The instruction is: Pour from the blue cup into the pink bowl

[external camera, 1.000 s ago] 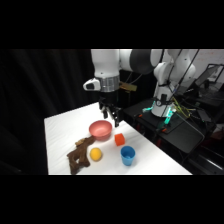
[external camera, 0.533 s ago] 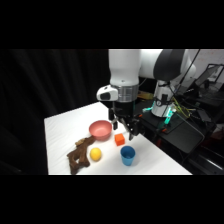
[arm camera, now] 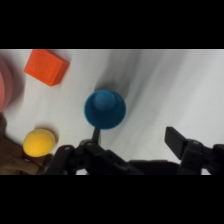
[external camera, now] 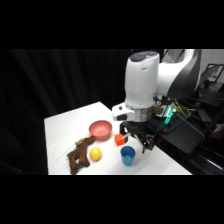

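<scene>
Your claw (arm camera: pixel 135 142) was spread wide and had hold of nothing: in the wrist view one finger rose at the lower right, the other sat as a thin dark tip just under the cup's rim, with bare table between them. In the side view it hung over the table with the cup just below and slightly to one side.

Step in hand, as I judged it: the approach to the grasp, nothing poured. The next move called for you to bring the claw down so the cup wall sat between the fingers, then close, lift, carry it to the bowl and tip.

The blue cup (arm camera: pixel 104 109) stood upright just ahead of the claw, mouth up, seen almost straight down. It was bright blue, round and slightly tapered; I couldn't tell what it held.

Beyond the cup sat the orange-red cube (arm camera: pixel 46 67), apart from it. The yellow ball (arm camera: pixel 38 142) lay off to the claw's side, near but not touching the cup. The pink bowl (external camera: pixel 100 129) was farther out past the cube, only its edge in the wrist view. A brown object (external camera: pixel 79 155) lay beside the ball.
</scene>
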